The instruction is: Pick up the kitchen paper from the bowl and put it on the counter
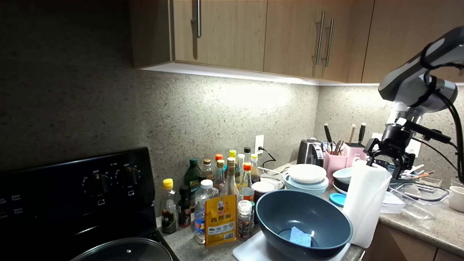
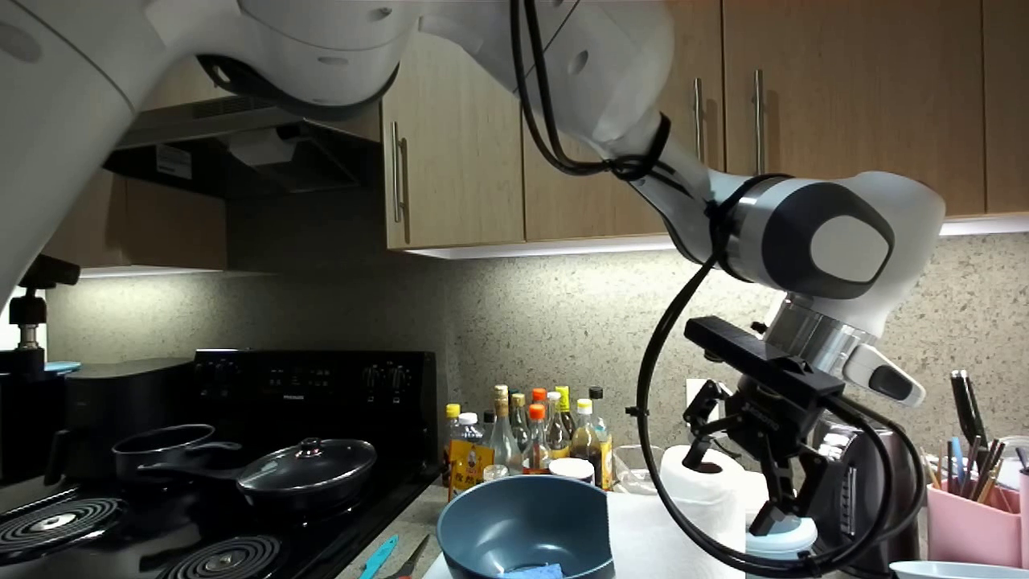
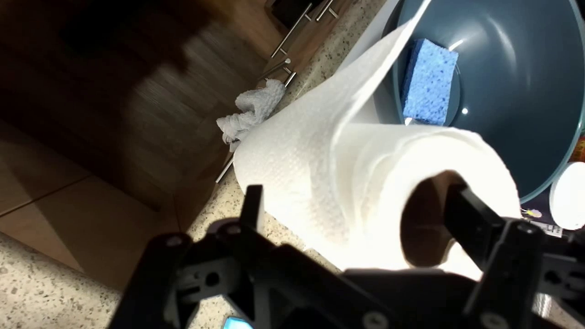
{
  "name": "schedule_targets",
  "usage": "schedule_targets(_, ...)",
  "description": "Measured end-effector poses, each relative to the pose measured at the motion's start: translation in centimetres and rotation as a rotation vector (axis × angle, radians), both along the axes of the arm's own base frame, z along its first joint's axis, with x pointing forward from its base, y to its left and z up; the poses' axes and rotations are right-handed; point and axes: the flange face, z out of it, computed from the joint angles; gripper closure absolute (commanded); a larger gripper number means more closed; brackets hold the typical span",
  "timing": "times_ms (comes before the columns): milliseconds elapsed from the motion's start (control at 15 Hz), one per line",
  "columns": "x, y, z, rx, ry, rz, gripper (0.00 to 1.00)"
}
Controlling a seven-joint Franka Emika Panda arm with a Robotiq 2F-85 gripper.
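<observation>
Kitchen paper (image 1: 367,204) upright beside bowl (image 1: 304,208).

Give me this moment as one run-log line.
kitchen paper: out of bowl, standing beside it | claw: open, one finger at hollow core | bowl contents: blue sponge

Left of the bowl (image 1: 304,203), we read "孜然粉" on a yellow packet (image 1: 220,221) and, farther left, "OFF" above two stove knobs (image 1: 99,184).
</observation>
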Motion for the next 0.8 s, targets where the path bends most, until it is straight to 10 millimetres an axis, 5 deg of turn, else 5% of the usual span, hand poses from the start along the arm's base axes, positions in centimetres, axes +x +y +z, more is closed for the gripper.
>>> schedule_targets(800,2.1,2.0,2.3,-0.053,-0.054,0.041,0.00)
